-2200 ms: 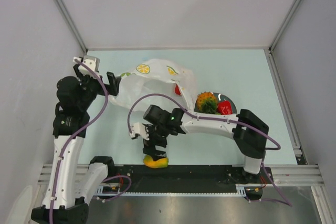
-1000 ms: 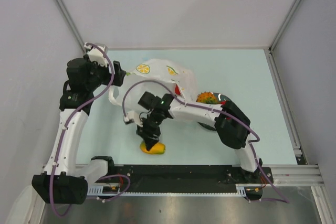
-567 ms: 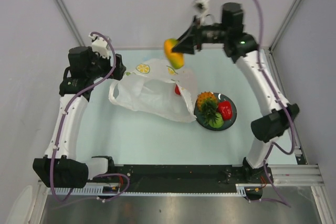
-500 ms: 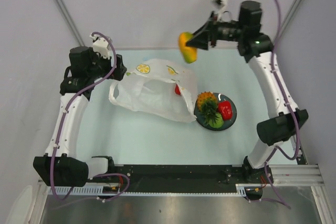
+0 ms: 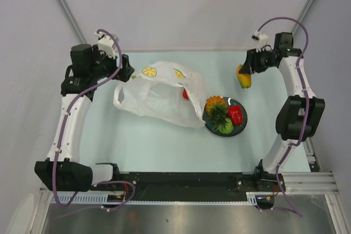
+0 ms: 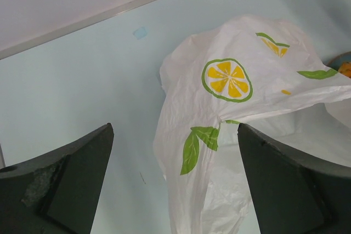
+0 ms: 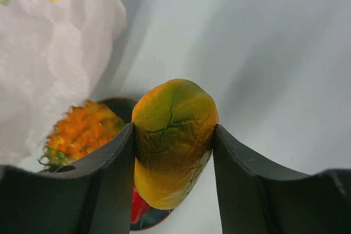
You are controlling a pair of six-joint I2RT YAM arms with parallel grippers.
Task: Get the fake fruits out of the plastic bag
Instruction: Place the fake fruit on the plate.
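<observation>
The yellow-orange mango (image 5: 244,76) hangs in the air at the back right, just behind the dark plate (image 5: 242,123). My right gripper (image 5: 246,73) is shut on it, and in the right wrist view the mango (image 7: 173,135) is pinched between both fingers. The pineapple (image 5: 215,105), the red pepper piece (image 5: 235,114) and the green fruit (image 5: 224,127) lie on the plate. A small red fruit (image 5: 185,94) shows at the mouth of the plastic bag (image 5: 159,94). My left gripper (image 5: 122,69) is open at the bag's left end, with the bag (image 6: 247,97) just ahead of its jaws.
The bag's right edge lies against the plate. Grey walls close in the light blue table on the back, left and right. A metal rail (image 5: 296,102) runs along the table's right edge, close to the right arm.
The right arm has carried the mango from the near front of the table, up over the back, to the back right by the plate. The left gripper has stayed open by the bag.
</observation>
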